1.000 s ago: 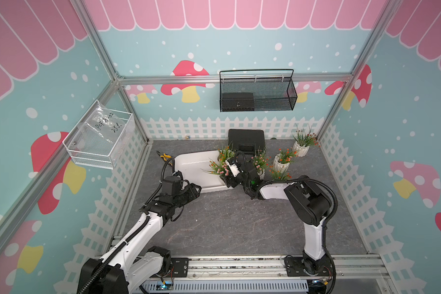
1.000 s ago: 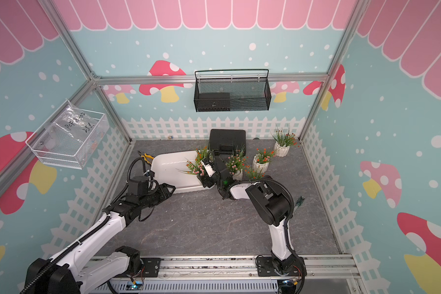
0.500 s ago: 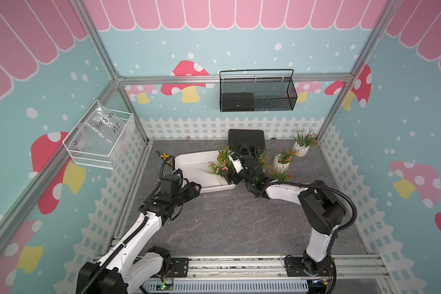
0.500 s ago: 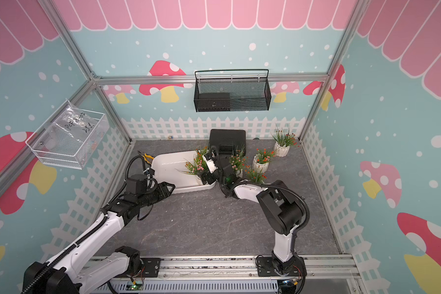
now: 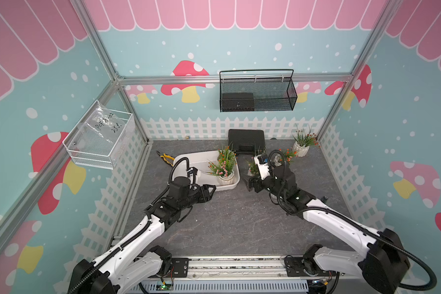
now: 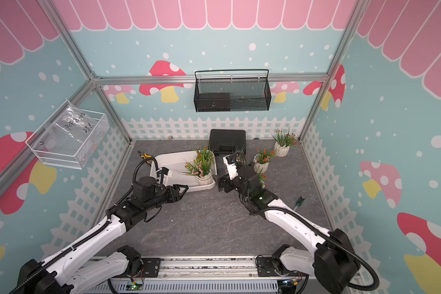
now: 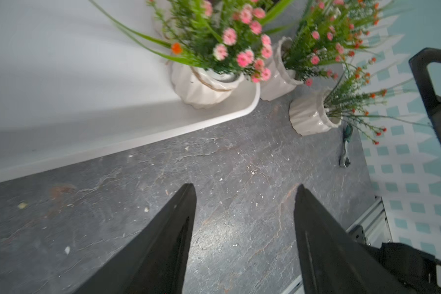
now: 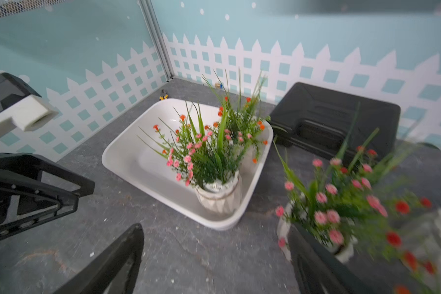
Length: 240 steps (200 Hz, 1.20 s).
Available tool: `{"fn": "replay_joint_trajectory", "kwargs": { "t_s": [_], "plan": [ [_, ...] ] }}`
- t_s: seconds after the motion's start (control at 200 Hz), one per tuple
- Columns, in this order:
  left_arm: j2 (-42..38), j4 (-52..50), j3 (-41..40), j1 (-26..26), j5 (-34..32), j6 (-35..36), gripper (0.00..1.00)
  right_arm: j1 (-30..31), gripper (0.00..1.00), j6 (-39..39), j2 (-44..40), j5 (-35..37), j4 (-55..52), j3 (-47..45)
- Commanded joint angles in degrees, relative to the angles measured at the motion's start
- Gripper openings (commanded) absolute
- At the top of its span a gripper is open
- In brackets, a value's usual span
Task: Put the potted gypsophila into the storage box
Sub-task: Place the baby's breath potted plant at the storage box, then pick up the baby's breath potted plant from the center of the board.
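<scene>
Two potted gypsophila (image 6: pixel 203 178) upright inside the storage box (image 5: pixel 201 163), both in the corner nearest the right jaws: pink-flowered pot (image 5: pixel 225 179) in front against the box wall, orange-flowered pot (image 5: pixel 226 156) just behind it. Remainder of the box bare and white. Box flat on the grey desk (image 5: pixel 227 224), its near rim just ahead of the left jaws, its rounded corner a short gap from the right jaws. Outside the box, close beside the right jaws: third pot (image 8: pixel 341 203) with pink flowers, blurred, partly behind one finger, not between the two; contact impossible to tell. Behind the right jaws, on the desk: fourth pot (image 6: pixel 260 166) with orange flowers and, well apart in the far corner, corner pot (image 6: pixel 281 149). Left jaws open and empty, well above bare desk, tips aimed at the box corner. Right jaws spread wide and empty, turned towards the box. Beyond the box from both jaws: black hard case (image 5: pixel 245 137), just beside its far corner, and yellow-handled pliers (image 5: pixel 164 155). On the walls above: black mesh basket (image 5: pixel 257 101), clear wire tray (image 5: pixel 99 145).
</scene>
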Motion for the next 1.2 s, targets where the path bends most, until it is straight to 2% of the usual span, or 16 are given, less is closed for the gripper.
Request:
{"fn": "replay_joint_trajectory", "kwargs": {
  "t_s": [0.0,0.155,0.335,0.52,0.771,1.196],
  "plan": [
    [1.7,7.8,0.8,-3.7,-1.4,3.9,0.63,-1.6,0.9,6.2,-8.3,4.4,-11.9,-4.2],
    [5.6,15.1,0.6,-7.4,-0.5,6.8,0.62,-4.0,0.93,11.2,-19.8,9.8,-23.0,-7.2],
    [11.9,17.5,3.6,-10.7,1.7,8.5,0.62,-9.1,0.96,14.0,-24.1,10.0,-28.6,-9.7],
    [16.7,17.8,6.4,-12.7,3.1,11.5,0.62,-11.2,0.99,15.5,-24.6,11.0,-30.7,-11.6],
    [22.8,20.7,9.3,-12.8,9.3,12.1,0.62,-11.2,0.99,18.7,-25.1,12.0,-30.9,-13.9],
    [24.9,17.7,10.5,-12.8,7.7,13.7,0.62,-11.2,0.98,17.5,-16.8,10.2,-23.3,-17.5]
  ]
}}
